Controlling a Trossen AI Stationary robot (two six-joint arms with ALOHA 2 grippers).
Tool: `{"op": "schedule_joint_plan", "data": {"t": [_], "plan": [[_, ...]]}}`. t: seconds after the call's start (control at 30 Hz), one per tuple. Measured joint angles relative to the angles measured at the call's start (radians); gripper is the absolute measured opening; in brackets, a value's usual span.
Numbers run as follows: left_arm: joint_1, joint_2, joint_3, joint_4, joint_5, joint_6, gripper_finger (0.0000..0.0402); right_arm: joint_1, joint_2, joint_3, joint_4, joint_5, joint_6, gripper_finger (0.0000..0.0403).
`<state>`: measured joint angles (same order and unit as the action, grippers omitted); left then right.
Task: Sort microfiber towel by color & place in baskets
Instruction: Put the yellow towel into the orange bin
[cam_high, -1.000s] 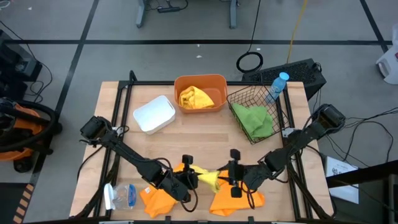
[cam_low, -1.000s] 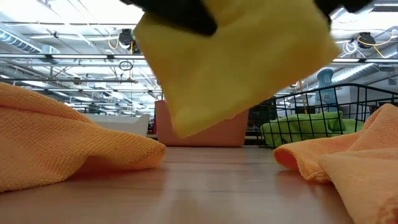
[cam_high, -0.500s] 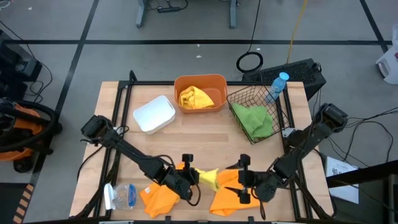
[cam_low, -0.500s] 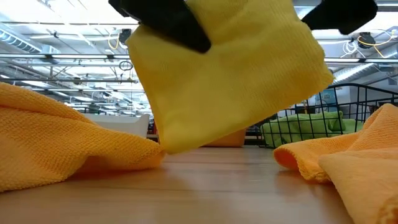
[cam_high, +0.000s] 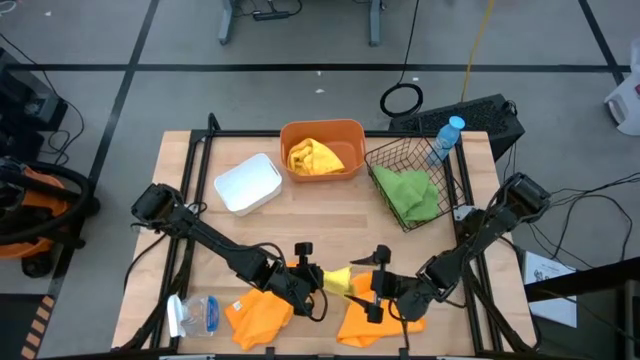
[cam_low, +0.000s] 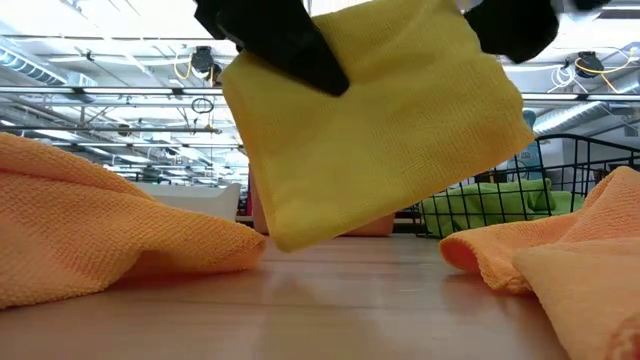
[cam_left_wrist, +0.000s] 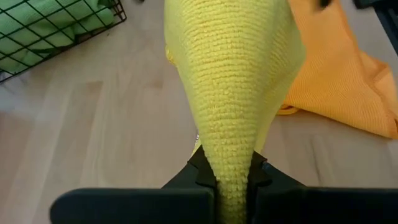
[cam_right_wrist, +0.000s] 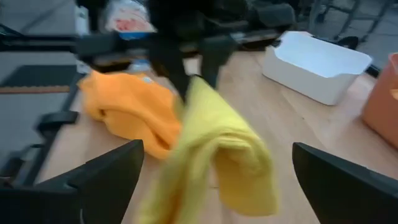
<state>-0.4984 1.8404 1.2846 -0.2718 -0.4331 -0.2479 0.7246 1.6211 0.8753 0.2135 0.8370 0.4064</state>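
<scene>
A yellow towel (cam_high: 338, 281) hangs over the near middle of the table, with my left gripper (cam_left_wrist: 231, 177) shut on it. My right gripper (cam_right_wrist: 217, 148) is wide open just right of it; its fingers stand on either side of the towel's free end without touching. Two orange towels (cam_high: 258, 316) (cam_high: 378, 322) lie crumpled on the table beneath. At the back stand the orange tub (cam_high: 322, 132) with a yellow towel (cam_high: 314, 157) inside, the black wire basket (cam_high: 452, 188) with a green towel (cam_high: 410, 195) inside, and the white tray (cam_high: 248, 184). My left gripper pinches a bunched edge of the yellow towel (cam_left_wrist: 229, 163) between its two fingers; the number of layers does not show. The fingers come at a slant from the table's left. The towel droops from them (cam_low: 380, 130), its lower corner (cam_low: 285, 240) low over the table.
A clear bottle with a blue cap (cam_high: 447, 135) stands inside the wire basket. Another clear bottle (cam_high: 195, 315) lies at the near left edge. Bare wood (cam_high: 320, 215) stretches between the baskets and the towels.
My right gripper has opened and let go of the yellow towel, drawn back toward the near right, then come toward the towel again. The towel, first held between both grippers, now hangs from my left gripper alone, and its right end has dropped.
</scene>
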Motion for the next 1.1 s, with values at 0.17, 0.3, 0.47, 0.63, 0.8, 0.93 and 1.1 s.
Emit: {"op": "schedule_joint_plan", "data": {"t": [0.17, 0.3, 0.47, 0.63, 0.8, 0.93, 1.1], "plan": [[-0.001, 0.000, 0.000, 0.001, 0.003, 0.018, 0.0019, -0.033, 0.038, 0.000, 0.052, -0.006, -0.027, 0.0396], [-0.001, 0.000, 0.000, 0.002, 0.003, 0.018, 0.0019, -0.048, 0.084, 0.000, 0.161, -0.069, -0.105, 0.0393], [-0.001, 0.000, 0.000, 0.001, 0.003, 0.022, 0.0019, -0.055, 0.121, 0.000, 0.239, -0.105, -0.124, 0.0365], [-0.001, 0.000, 0.000, 0.001, 0.003, 0.028, 0.0019, -0.068, 0.129, 0.000, 0.230, -0.102, -0.107, 0.0257], [0.001, 0.000, 0.000, 0.001, 0.002, 0.026, 0.0032, -0.071, 0.129, 0.000, 0.229, -0.101, -0.139, 0.0111], [0.001, 0.000, 0.000, 0.000, -0.041, 0.025, 0.0059, -0.072, 0.129, 0.000, 0.213, -0.099, -0.176, 0.0017], [0.001, -0.013, 0.000, -0.021, -0.090, 0.020, 0.0132, -0.087, 0.066, 0.000, 0.126, -0.076, -0.201, 0.0029]]}}
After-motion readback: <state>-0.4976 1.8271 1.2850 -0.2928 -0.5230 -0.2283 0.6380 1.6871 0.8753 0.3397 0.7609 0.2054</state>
